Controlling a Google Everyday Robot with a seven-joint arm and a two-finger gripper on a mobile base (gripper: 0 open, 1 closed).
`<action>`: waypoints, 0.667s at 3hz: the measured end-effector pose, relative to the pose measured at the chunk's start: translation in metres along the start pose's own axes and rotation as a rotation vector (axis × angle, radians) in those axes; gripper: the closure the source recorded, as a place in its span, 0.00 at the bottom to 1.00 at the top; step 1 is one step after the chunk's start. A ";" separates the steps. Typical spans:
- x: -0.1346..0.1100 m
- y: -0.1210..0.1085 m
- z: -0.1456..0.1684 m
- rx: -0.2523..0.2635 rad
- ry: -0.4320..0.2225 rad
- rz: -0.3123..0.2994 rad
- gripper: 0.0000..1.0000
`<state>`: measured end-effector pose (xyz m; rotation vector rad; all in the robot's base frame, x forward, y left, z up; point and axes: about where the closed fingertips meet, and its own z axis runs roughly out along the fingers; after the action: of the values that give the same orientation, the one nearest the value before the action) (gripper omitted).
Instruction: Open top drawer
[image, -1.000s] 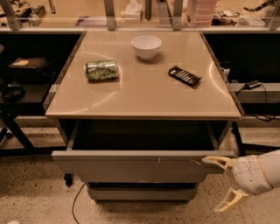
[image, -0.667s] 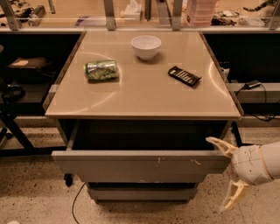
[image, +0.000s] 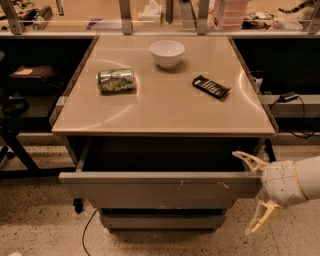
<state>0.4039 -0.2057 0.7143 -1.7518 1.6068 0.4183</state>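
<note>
The top drawer (image: 160, 190) is a wide grey handle-less front with small pale scuff marks right of centre. It stands pulled out from under the beige tabletop (image: 165, 110), and its inside is dark. My gripper (image: 255, 192) is at the drawer's right end, just off the front's right edge. Its two pale fingers are spread wide apart, one above near the drawer's top corner and one below. It holds nothing.
On the tabletop lie a green can on its side (image: 116, 79), a white bowl (image: 167, 52) and a dark flat packet (image: 211, 86). A narrower grey drawer front (image: 162, 221) sits below. A cable (image: 87, 230) trails on the speckled floor. Dark shelving flanks both sides.
My gripper has risen slightly at the drawer's right end, its fingers still spread. The drawer stays pulled out as before.
</note>
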 end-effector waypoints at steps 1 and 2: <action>-0.006 -0.007 0.023 -0.012 0.022 -0.042 0.00; -0.005 -0.016 0.051 -0.033 0.040 -0.055 0.00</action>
<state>0.4301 -0.1678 0.6872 -1.8354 1.5837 0.3871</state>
